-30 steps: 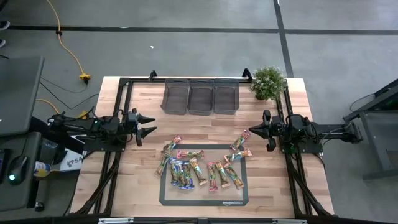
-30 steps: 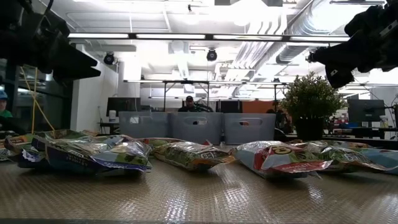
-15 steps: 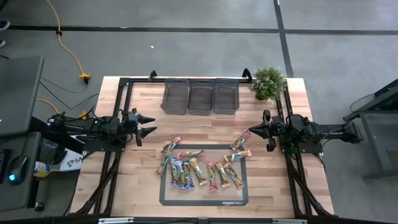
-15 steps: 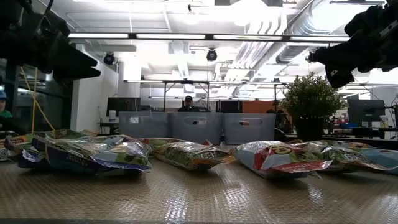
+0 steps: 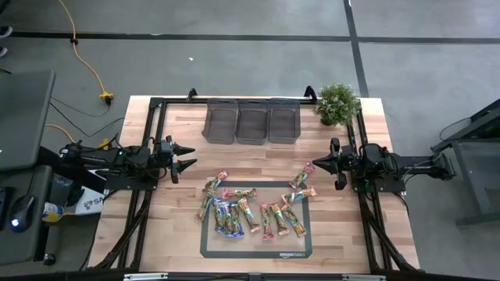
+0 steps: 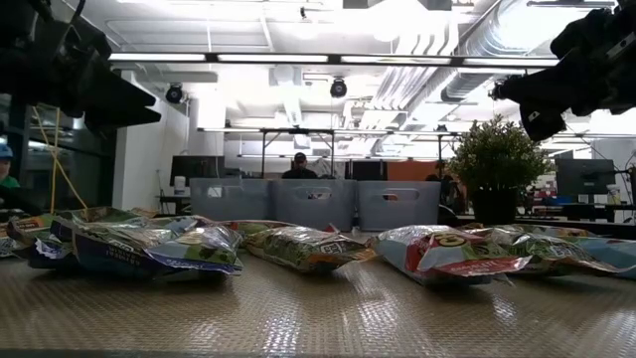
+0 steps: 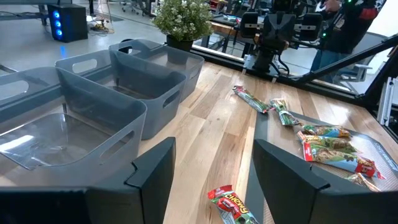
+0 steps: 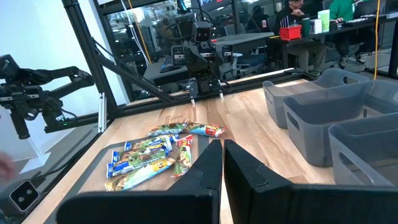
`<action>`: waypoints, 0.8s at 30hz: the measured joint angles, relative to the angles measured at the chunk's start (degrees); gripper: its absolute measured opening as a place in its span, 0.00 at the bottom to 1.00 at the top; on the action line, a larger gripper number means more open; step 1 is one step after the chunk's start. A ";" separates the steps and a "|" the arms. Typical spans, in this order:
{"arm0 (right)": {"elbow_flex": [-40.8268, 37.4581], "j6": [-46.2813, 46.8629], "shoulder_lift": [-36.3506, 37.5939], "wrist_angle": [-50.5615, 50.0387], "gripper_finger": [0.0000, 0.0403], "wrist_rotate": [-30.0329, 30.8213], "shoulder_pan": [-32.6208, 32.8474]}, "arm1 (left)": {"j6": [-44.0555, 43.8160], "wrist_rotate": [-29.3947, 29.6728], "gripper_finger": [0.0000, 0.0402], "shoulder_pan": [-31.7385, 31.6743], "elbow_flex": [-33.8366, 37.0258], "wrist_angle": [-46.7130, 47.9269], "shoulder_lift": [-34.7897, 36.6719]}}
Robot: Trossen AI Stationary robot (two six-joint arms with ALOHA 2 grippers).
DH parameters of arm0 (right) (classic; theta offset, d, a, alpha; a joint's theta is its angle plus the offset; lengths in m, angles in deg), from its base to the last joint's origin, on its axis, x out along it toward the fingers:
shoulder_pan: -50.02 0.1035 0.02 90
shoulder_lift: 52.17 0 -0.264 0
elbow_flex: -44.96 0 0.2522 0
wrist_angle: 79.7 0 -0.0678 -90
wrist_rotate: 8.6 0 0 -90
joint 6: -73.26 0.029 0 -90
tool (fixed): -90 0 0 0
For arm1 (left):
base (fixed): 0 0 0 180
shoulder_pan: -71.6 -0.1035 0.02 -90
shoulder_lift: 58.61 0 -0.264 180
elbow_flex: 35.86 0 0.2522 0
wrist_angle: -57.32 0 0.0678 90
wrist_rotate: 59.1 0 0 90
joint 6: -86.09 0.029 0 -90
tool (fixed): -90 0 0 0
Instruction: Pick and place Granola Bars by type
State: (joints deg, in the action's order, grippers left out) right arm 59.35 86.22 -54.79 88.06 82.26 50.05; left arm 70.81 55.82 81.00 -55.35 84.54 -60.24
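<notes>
Table was wood w/ a dark mat at the near edge. Three grey bins sat side by side at the far edge, all empty as far as the high and wrist views showed, potted plant next to them. Nothing sorted yet, by my read.

Left gripper hung above the table's left side, fingers about half open, nothing in them. Right gripper hung above the right side, fingers fully closed, also empty. Both were apart from the pile.

Granola Bars lay in a loose heap on and around the mat, betw. the two grippers, several overlapping or touching; a couple strayed onto bare wood toward the right arm.

Risks, as I judge them:
- Overlap: a pinch could take two bars at once or drag a neighbour, esp. in the dense left cluster.
- Shiny wrappers prob. slippery and flat, so fingers might skate off or grab only a crimped end, then drop en route.
- Mixed colours lying close meant the wrong type could land in a bin.
- Both arms reaching for the mid pile could collide.
</notes>
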 joint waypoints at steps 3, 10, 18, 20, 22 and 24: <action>-0.01 0.01 0.00 0.00 0.00 0.02 0.00 | 0.01 0.00 0.53 0.01 0.01 0.00 0.00; 0.00 0.01 -0.01 0.00 0.00 0.00 0.02 | 0.00 0.00 0.53 0.00 0.00 0.00 0.00; -0.01 5.31 -0.01 0.12 0.00 0.03 0.02 | 0.01 0.01 0.53 0.00 -0.01 0.00 0.01; -0.01 5.02 0.00 0.27 0.00 0.04 0.02 | 0.01 0.01 0.53 -0.01 0.00 0.00 0.00; -0.01 5.54 -0.02 0.50 0.00 0.07 0.02 | 0.02 0.00 0.53 0.01 0.00 0.00 0.02; -0.01 7.02 0.00 1.36 0.00 0.07 0.01 | 0.00 0.00 0.53 0.01 0.01 0.00 0.00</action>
State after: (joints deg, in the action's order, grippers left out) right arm 59.34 93.25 -54.79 89.42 82.33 50.06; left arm 70.81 55.82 81.01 -55.35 84.54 -60.24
